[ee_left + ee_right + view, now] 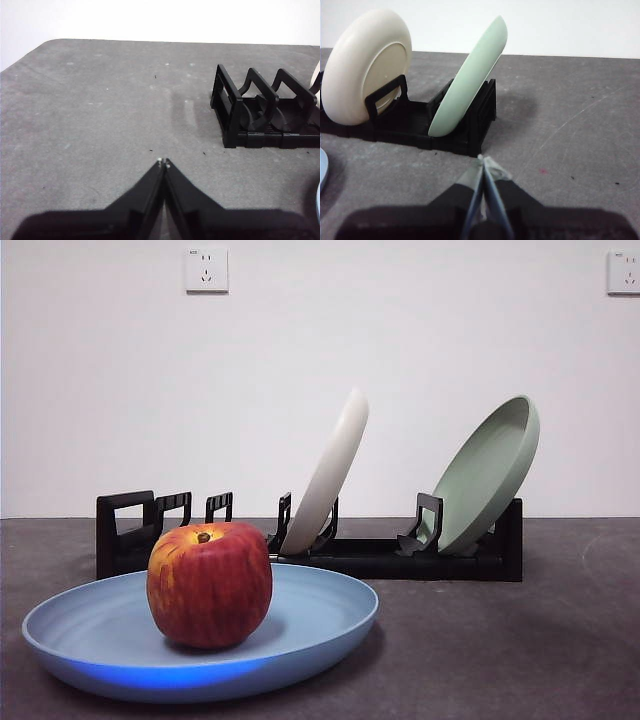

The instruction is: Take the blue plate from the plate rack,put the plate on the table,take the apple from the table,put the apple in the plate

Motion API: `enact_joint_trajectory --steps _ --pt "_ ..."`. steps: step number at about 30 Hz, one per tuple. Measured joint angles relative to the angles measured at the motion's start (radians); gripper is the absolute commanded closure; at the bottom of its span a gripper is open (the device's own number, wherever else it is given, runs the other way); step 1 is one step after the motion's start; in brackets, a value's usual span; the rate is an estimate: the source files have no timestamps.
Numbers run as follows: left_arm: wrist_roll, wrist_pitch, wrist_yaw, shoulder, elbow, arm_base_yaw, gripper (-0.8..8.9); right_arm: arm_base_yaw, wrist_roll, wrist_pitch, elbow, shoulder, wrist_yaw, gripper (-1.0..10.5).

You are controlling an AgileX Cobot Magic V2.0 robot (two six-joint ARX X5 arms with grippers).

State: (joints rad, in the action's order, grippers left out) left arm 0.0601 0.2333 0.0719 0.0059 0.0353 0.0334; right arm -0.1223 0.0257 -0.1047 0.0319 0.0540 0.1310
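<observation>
A glossy red apple (209, 585) sits on the blue plate (310, 625) on the desk (500, 650). Both end effectors, left (164, 162) and right (483, 159), hover closed and empty.

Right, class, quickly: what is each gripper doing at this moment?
Left gripper: jaws closed, holding nothing, over bare table.
Right gripper: jaws closed, holding nothing, near the plate rack.

A plain white wall (320, 380) carries two white power sockets: one upper left (206, 270), another upper right (623, 272).
</observation>
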Motion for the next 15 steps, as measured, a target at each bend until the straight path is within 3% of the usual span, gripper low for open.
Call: enact_joint_trajectory --steps 8,15 --pt "0.000 0.000 0.000 0.000 0.000 0.000 8.15 0.000 -0.021 -0.068 -0.011 -0.050 0.000 9.5" --pt "0.000 0.000 0.000 0.000 0.000 0.000 8.15 0.000 -0.091 -0.066 -0.011 -0.029 -0.003 9.5"
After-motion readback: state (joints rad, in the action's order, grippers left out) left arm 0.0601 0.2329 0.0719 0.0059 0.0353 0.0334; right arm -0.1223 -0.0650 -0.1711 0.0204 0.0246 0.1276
